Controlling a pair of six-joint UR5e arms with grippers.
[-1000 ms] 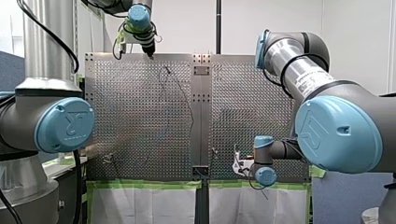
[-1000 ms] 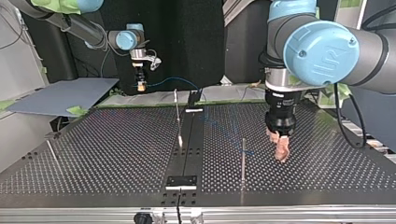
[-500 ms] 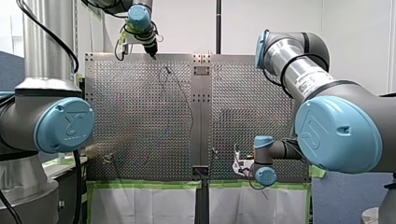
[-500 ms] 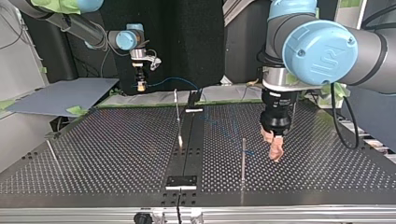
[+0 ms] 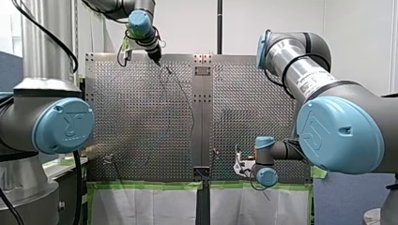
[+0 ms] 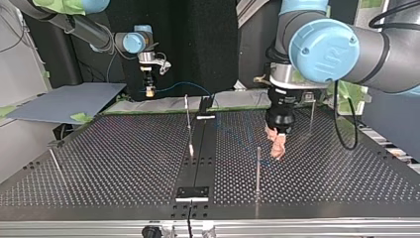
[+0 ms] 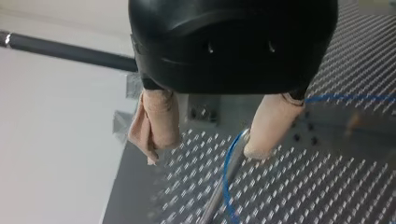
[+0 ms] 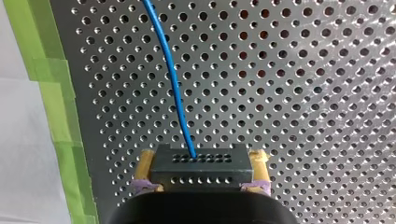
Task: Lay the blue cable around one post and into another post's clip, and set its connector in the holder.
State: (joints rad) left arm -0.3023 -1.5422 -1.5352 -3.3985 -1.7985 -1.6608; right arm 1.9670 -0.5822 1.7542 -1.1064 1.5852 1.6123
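Two worries: the left gripper point(image 7: 208, 147), pads apart, straddles the blue cable point(image 8: 170, 79) beside a post point(image 7: 215, 198) and could snag it; the right gripper point(image 8: 201, 171), clamped on the connector point(image 8: 201, 163), could tug it taut.

My left gripper point(image 6: 277, 148) stands right of the top view's near post point(image 6: 257, 173); my right fingers point(image 8: 145, 167) flank the connector point(image 8: 201, 168).

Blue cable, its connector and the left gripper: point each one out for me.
blue cable point(image 8: 172, 84), right wrist view, middle of its visible run.
connector point(image 8: 201, 167), right wrist view, middle of the black block's face.
left gripper point(image 7: 208, 147), left wrist view, midway between its beige fingers.
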